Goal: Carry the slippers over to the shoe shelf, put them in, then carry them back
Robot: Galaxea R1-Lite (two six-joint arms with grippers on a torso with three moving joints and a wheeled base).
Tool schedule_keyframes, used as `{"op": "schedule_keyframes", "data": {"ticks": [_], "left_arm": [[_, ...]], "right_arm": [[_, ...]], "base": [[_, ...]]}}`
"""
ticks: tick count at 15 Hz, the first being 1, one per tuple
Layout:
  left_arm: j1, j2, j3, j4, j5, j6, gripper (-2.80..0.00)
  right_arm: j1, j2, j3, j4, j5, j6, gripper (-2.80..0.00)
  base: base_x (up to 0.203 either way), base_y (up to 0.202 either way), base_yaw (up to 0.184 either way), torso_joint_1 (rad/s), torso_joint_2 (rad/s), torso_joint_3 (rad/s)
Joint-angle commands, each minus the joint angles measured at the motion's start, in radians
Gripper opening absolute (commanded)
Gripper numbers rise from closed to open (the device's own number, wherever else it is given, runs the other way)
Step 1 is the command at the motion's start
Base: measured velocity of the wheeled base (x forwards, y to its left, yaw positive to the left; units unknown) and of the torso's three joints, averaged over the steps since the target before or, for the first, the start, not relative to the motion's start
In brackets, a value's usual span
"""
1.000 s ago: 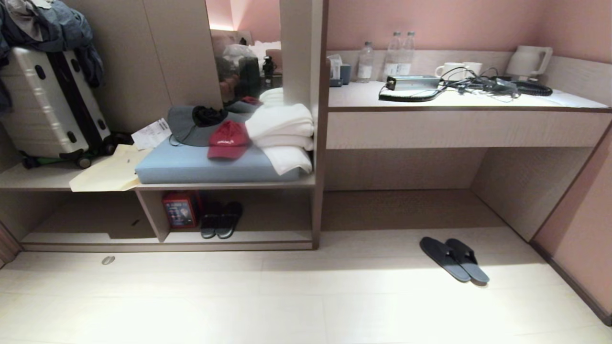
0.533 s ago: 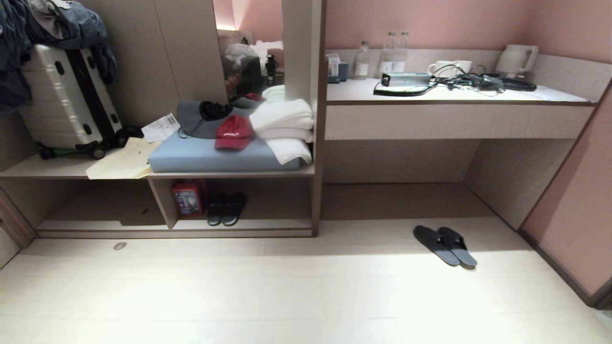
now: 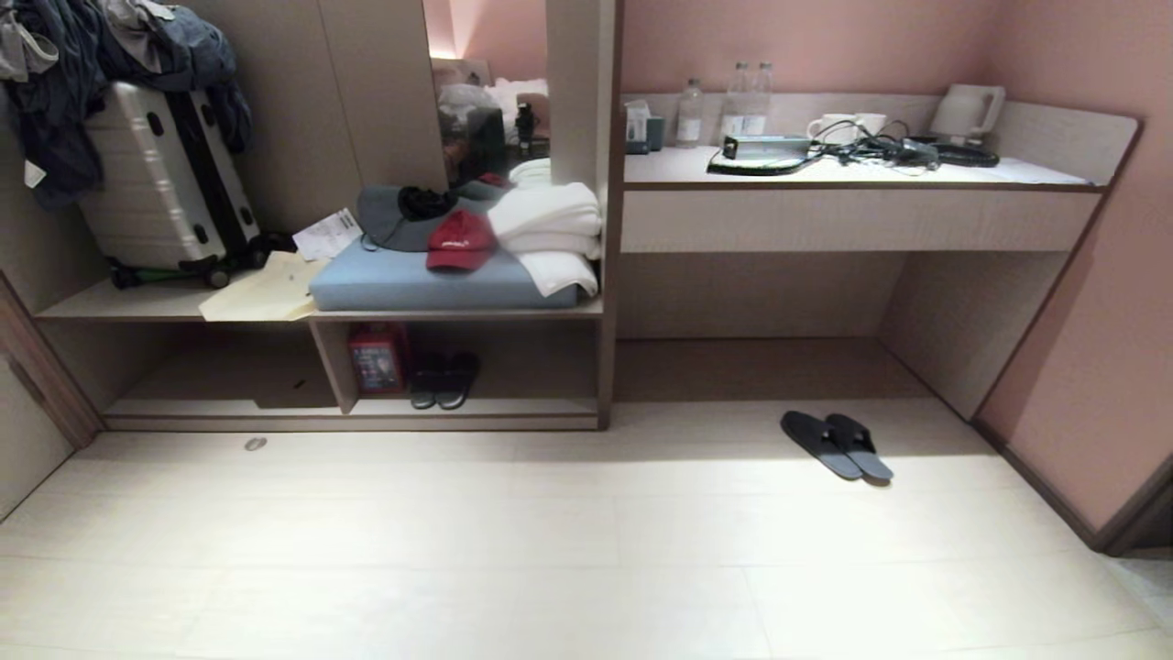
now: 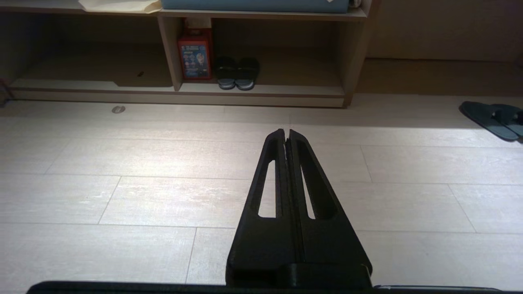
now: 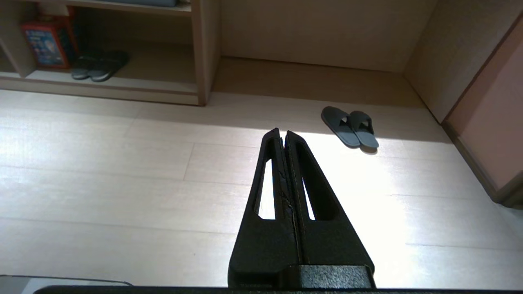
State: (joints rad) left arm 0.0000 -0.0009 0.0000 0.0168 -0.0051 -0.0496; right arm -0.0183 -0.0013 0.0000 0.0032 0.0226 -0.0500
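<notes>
Head view: pale tiled floor (image 3: 550,550), pink walls. The slippers (image 3: 836,444) are seen side by side on the floor before the desk, well apart from the shoe shelf (image 3: 353,417). Left gripper (image 4: 285,132) and right gripper (image 5: 282,132) are clenched, empty.

The whole head view now takes in more floor, with the slippers (image 3: 836,445) and the shoe shelf (image 3: 353,417) sitting smaller and higher in frame than before (the camera pulls back, while the things themselves keep their places relative to one another).
</notes>
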Motion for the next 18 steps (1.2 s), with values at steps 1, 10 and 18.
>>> {"op": "schedule_keyframes", "data": {"ticks": [1, 10, 18], "left_arm": [[0.000, 0.001, 0.000, 0.000, 0.000, -0.001, -2.80], [0.000, 0.000, 0.000, 0.000, 0.000, 0.000, -2.80], [0.000, 0.001, 0.000, 0.000, -0.001, 0.002, -2.80]], "right_arm": [[0.000, 0.001, 0.000, 0.000, 0.000, -0.001, -2.80], [0.000, 0.001, 0.000, 0.000, 0.000, -0.001, -2.80], [0.000, 0.000, 0.000, 0.000, 0.000, -0.001, -2.80]], "base": [[-0.196, 0.000, 0.000, 0.006, 0.01, 0.002], [-0.197, 0.000, 0.001, 0.002, 0.00, 0.004], [-0.049, 0.000, 0.000, -0.001, 0.00, 0.002]]}}
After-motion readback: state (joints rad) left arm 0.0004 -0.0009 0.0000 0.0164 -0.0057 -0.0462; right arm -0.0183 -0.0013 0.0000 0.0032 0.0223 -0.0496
